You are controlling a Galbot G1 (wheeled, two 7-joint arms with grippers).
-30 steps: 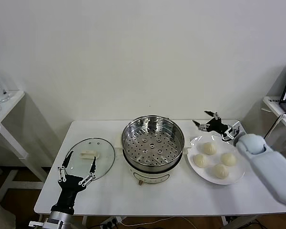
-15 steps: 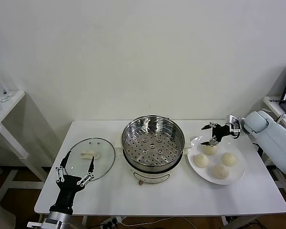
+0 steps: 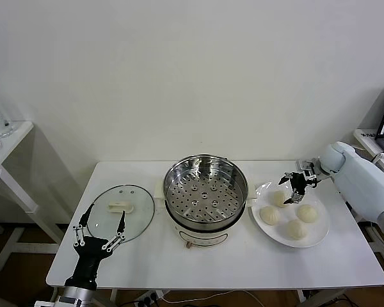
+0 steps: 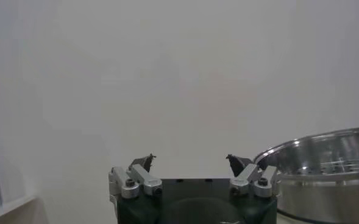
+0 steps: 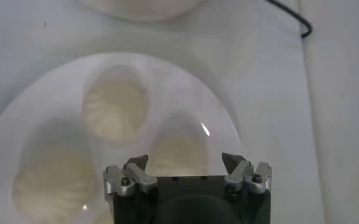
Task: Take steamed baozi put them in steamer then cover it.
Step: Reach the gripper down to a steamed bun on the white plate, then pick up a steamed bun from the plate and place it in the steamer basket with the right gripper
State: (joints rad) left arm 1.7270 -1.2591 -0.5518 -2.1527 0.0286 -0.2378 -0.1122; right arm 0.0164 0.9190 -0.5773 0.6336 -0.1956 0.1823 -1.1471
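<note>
From the head view we see the steamer (image 3: 205, 192), a shiny steel pot on a white base, standing at the middle of the white table (image 3: 211, 265) with only its bare perforated tray inside. To its right lies a white plate (image 3: 317, 235) holding the four steamed baozi (image 3: 270, 215), all cream-white and pleated, grouped close together. To the steamer's left the cover (image 3: 120, 212), a clear glass lid with a white handle, lies flat on the table, just beside the pot. The right gripper (image 3: 296, 187) reaches in from the right edge, its forearm slanting down toward the plate, and it hangs over the far side of the plate just above the rear buns, its fingers spread and holding nothing. The left gripper (image 3: 97, 229) sits low at the near-left edge of the table, pointing away from us over the near rim of the cover, its fingers splayed wide and empty. In the left wrist view we see that gripper's (image 4: 191, 163) two fingertips standing well apart against the pale wall, with the steamer's (image 4: 325, 173) steel wall off to one side. In the right wrist view we look straight down on the plate (image 5: 21, 122): three of the baozi (image 5: 115, 108) show beneath the right gripper (image 5: 185, 162), whose fingertips stand parted with one bun lying between them, not touched as far as we can tell.
</note>
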